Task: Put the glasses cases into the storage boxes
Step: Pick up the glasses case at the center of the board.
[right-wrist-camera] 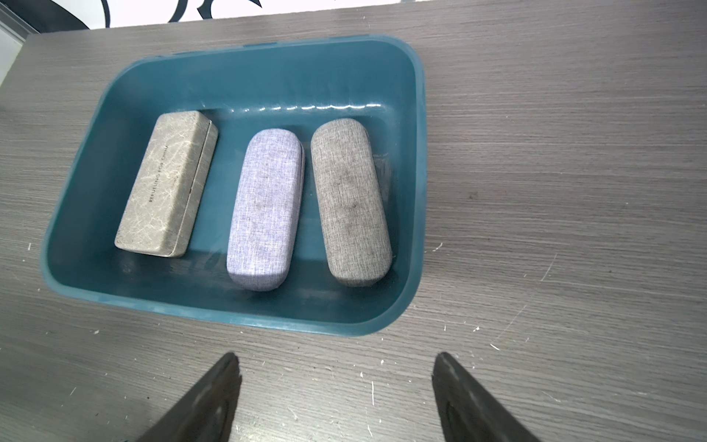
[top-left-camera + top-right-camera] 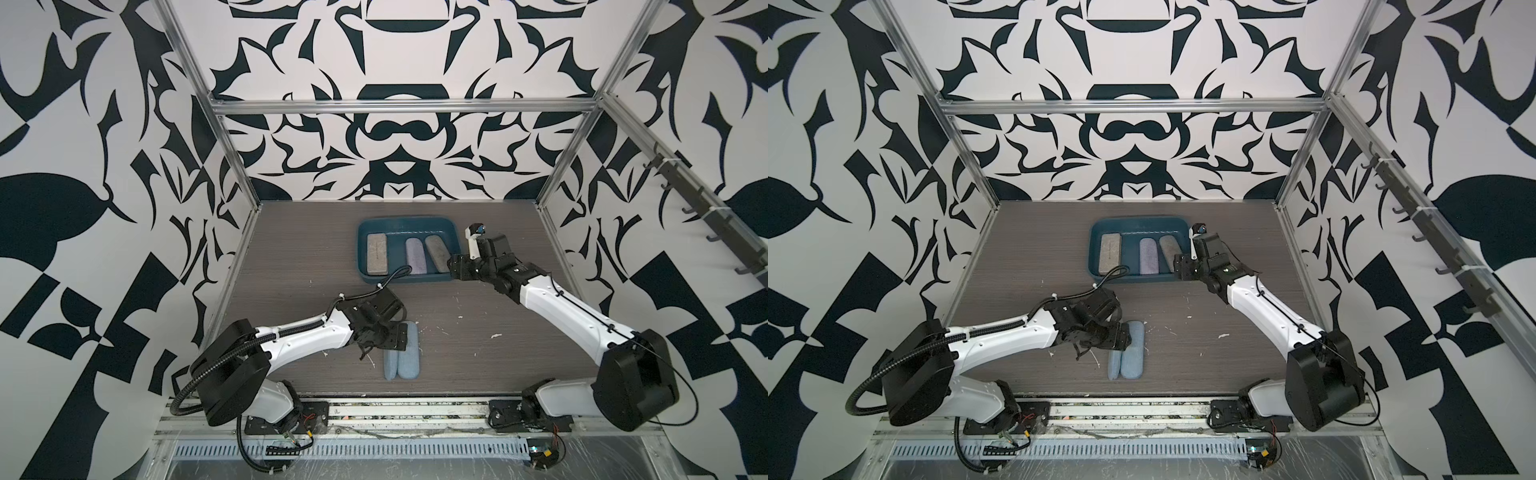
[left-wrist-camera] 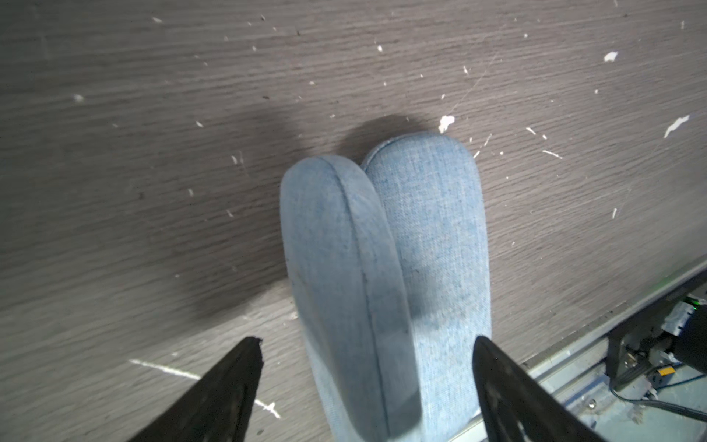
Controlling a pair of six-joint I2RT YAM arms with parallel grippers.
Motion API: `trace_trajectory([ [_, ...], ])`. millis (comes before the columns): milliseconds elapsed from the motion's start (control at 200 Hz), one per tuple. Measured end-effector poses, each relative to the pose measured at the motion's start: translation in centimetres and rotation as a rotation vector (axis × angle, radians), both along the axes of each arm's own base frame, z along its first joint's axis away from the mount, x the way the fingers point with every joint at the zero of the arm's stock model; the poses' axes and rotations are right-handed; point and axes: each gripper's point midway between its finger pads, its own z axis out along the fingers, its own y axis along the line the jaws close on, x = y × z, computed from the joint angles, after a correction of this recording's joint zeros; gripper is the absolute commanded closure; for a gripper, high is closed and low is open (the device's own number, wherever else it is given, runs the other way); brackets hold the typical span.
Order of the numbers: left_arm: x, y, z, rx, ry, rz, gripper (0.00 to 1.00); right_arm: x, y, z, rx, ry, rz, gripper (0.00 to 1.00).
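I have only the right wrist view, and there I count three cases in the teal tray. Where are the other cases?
Observer: Two light blue cases lie on the table, nearer the robot than the tray.
Operator: Does the left gripper hold one?
Observer: No. The left wrist view shows it open above them, gripping nothing.
Operator: Are the two apart?
Observer: No, they touch along their length; one looks tipped on its edge.

Both top views high above the front edge, whole table (image 2: 291, 257) in common; wrist views close, downward.
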Motion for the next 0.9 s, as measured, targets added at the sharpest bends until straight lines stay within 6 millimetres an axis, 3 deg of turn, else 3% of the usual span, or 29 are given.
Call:
trace_trajectory([
  [180,-1.1,-0.4,-1.2,0.033,0.03,-0.026,0.14,-0.2,-0.1,-0.3,-0.001,0.009,-0.002,0.18],
  [720,-0.8,0.2,-1.2,0.101,0.005,-0.024,0.6,-0.1,-0.1,-0.3,-0.001,0.008,-0.003,0.18],
  [900,-0.7,0.6,-1.1,0.125,-0.008,-0.024,0.64,-0.1,-0.1,-0.3,0.0,0.007,-0.002,0.18],
])
